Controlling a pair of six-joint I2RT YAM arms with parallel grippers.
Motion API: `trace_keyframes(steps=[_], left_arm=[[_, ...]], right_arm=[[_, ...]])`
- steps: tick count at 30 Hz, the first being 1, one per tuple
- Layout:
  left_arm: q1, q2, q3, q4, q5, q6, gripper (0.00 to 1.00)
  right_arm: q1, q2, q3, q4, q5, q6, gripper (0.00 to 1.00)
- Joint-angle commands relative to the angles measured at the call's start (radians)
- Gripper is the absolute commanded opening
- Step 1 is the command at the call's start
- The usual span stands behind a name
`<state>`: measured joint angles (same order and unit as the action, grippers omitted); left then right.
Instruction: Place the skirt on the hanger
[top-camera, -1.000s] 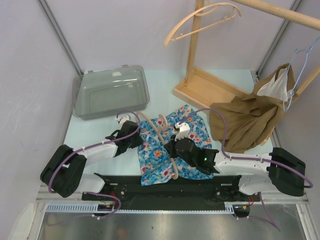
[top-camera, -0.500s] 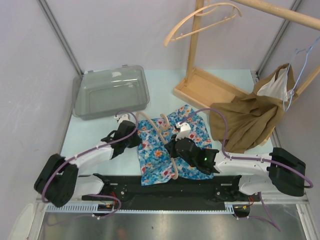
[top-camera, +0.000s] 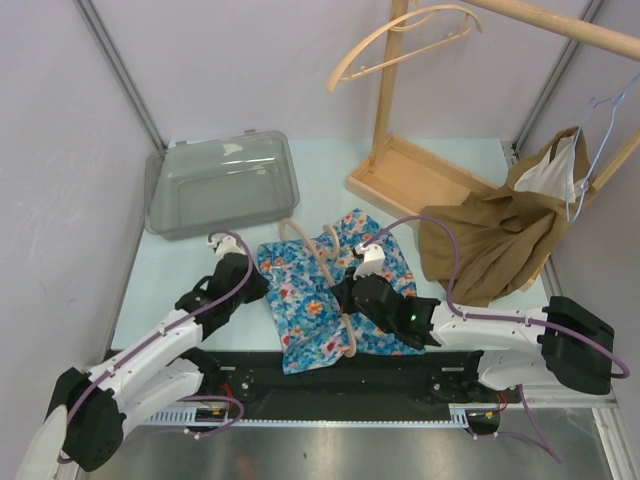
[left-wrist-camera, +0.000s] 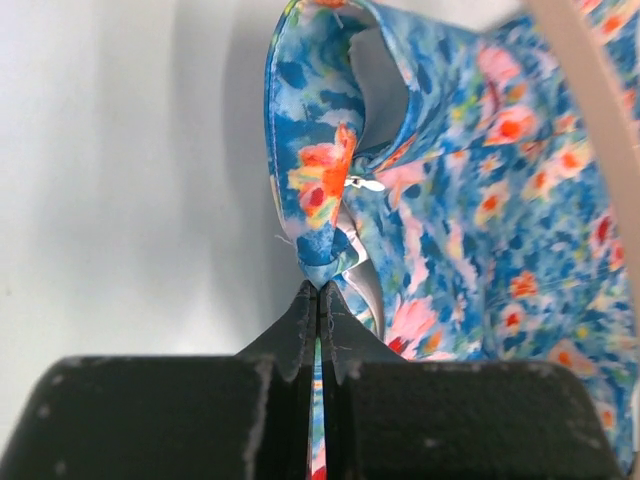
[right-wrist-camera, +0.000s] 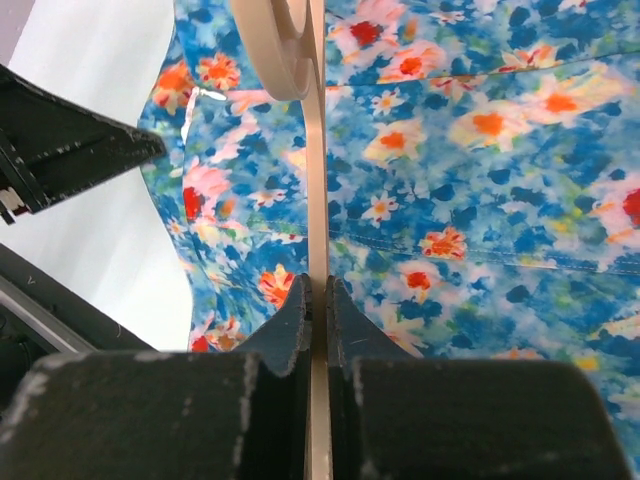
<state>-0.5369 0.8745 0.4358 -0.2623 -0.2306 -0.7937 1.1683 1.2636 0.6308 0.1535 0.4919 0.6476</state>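
The blue floral skirt (top-camera: 325, 295) lies on the table's near middle, with a light wooden hanger (top-camera: 322, 252) lying across it. My left gripper (top-camera: 255, 283) is shut on the skirt's left waistband edge (left-wrist-camera: 318, 235), pinched between the jaws. My right gripper (top-camera: 348, 300) is shut on the hanger's thin bar (right-wrist-camera: 316, 150), which runs straight up over the skirt (right-wrist-camera: 480, 150) in the right wrist view. The left gripper's black finger (right-wrist-camera: 70, 150) shows at the left of that view.
A clear plastic bin (top-camera: 222, 183) sits at back left. A wooden rack base (top-camera: 420, 175) stands at back right, with a second wooden hanger (top-camera: 400, 40) hung above. A brown garment (top-camera: 495, 235) on a wire hanger (top-camera: 600, 120) hangs at right.
My left arm has risen and moved slightly to the left, lifting the skirt's left edge with it. The right gripper and hanger have stayed put.
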Motion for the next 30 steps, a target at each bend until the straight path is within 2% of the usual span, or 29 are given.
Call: trace_keyframes(steps=[1,11,19,30], left_arm=[[0.006,-0.017,-0.019,-0.057,-0.044,-0.021,0.00],[0.025,-0.138,-0.020,-0.173,-0.125,-0.052,0.00],[0.034,-0.108,-0.016,-0.160,-0.113,-0.041,0.00],[0.049,-0.059,0.014,-0.140,-0.107,-0.009,0.00]], right_arm=[[-0.004,0.000,0.024,0.027,0.033,0.011,0.00],[-0.007,-0.041,0.023,-0.037,0.102,0.020,0.00],[0.031,-0.127,-0.019,-0.126,0.126,0.015,0.00],[0.093,-0.132,-0.019,-0.190,0.165,-0.019,0.00]])
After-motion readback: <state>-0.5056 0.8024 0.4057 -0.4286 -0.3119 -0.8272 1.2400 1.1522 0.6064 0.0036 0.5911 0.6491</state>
